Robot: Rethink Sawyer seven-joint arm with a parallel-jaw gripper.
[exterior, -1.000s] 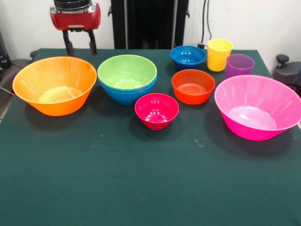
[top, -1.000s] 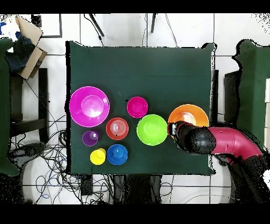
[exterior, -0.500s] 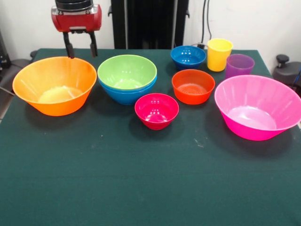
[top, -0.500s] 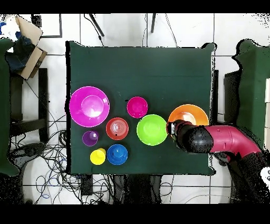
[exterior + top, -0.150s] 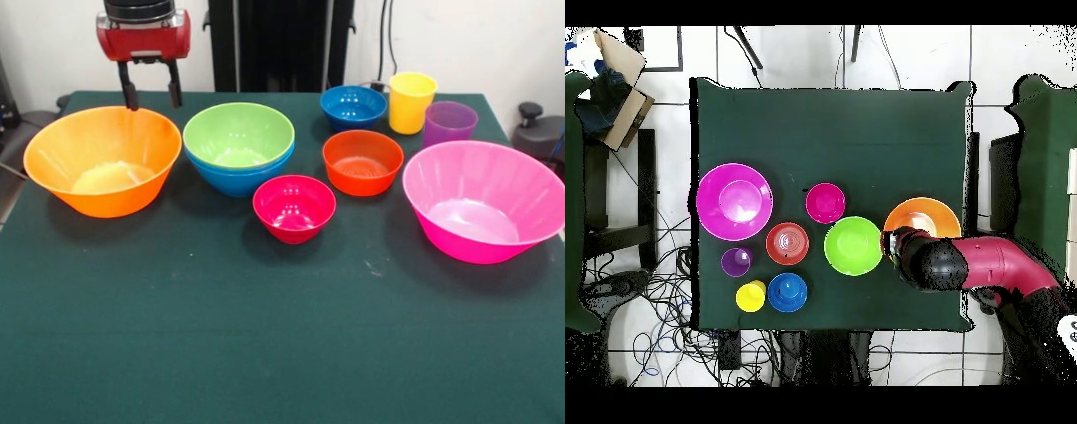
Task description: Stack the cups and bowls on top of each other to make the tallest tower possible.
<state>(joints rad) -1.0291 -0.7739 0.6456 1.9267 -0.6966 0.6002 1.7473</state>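
Since a second ago the gripper (image 5: 150,95) has stayed above the far rim of the large orange bowl (image 5: 103,160); its fingers (image 5: 129,94) are spread apart, holding nothing. The bowls have not moved. The green bowl (image 5: 238,134) sits nested in a light blue bowl (image 5: 237,179) mid-surface. The yellow cup (image 5: 411,102) and purple cup (image 5: 448,123) stand near a far corner of the surface (image 5: 265,336).

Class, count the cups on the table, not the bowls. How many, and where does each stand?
2. The yellow cup stands at the far edge beside the dark blue bowl; the purple cup stands just behind the pink bowl. None looks hidden.
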